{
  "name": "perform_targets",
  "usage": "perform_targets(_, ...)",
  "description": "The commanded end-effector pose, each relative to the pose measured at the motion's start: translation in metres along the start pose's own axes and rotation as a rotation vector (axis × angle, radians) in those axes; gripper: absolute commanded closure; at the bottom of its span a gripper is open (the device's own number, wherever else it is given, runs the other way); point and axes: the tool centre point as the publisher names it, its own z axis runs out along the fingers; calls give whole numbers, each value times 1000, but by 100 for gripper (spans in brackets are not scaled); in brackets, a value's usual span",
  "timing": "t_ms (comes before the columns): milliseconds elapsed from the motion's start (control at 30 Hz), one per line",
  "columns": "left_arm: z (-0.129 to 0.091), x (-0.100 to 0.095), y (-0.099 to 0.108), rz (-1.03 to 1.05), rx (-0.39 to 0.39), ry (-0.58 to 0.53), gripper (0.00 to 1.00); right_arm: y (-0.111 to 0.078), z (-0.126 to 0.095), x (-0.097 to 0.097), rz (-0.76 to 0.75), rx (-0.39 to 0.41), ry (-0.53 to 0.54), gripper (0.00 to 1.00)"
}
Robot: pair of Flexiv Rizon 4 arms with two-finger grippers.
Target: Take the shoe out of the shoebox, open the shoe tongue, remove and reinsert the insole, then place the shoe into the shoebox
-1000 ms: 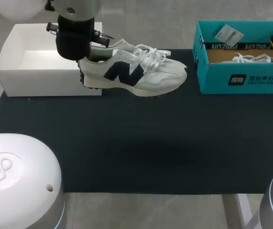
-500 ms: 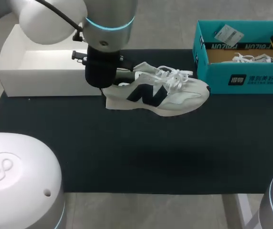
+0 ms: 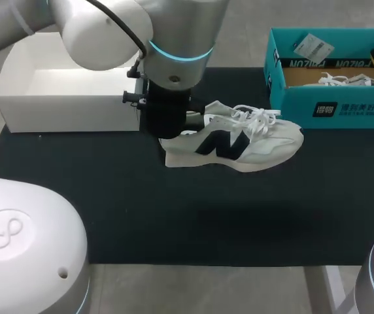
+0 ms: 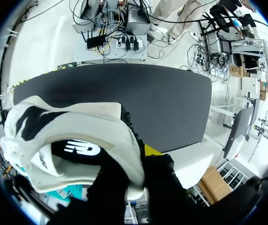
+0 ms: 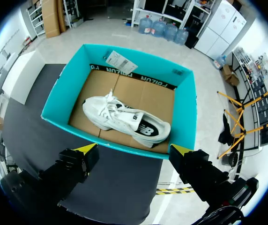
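Observation:
A white sneaker (image 3: 239, 140) with a dark side logo hangs well above the black mat (image 3: 174, 216), toe pointing right. My left gripper (image 3: 172, 127) is shut on its heel collar. In the left wrist view the shoe (image 4: 78, 131) fills the space ahead of the left gripper (image 4: 136, 168), whose fingers pinch the heel rim. The white shoebox (image 3: 63, 98) sits at the back left with nothing in it. My right gripper (image 5: 134, 150) stands open above the teal shoebox (image 5: 59, 101), holding nothing.
The teal box (image 3: 331, 108) at the back right holds a second white sneaker (image 5: 124, 121) on brown cardboard, with a paper tag (image 3: 312, 47) on its far wall. My arms' bases stand at the mat's near corners.
My left arm has carried the sneaker rightward and toward the near side, away from the white box and out over the middle of the mat. The right arm has stayed still.

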Motion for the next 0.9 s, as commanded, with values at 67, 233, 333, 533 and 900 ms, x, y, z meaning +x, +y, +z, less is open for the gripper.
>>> perform_targets(67, 9, -11, -8, -7, 8, 3, 100, 0, 0, 0, 0, 0, 0, 0)
perform_targets(233, 21, -18, -11, -17, 6, 12, 100, 0, 0, 0, 0, 0, 0, 0)
perform_targets(333, 29, -21, -9, -28, -10, -3, 100, 0, 0, 0, 0, 0, 0, 0)
perform_targets(533, 50, -29, 2, -34, -16, -19, 100, 0, 0, 0, 0, 0, 0, 0)
perform_targets(900, 110, -42, -3, 11, -46, 4, 100, 0, 0, 0, 0, 0, 0, 0)
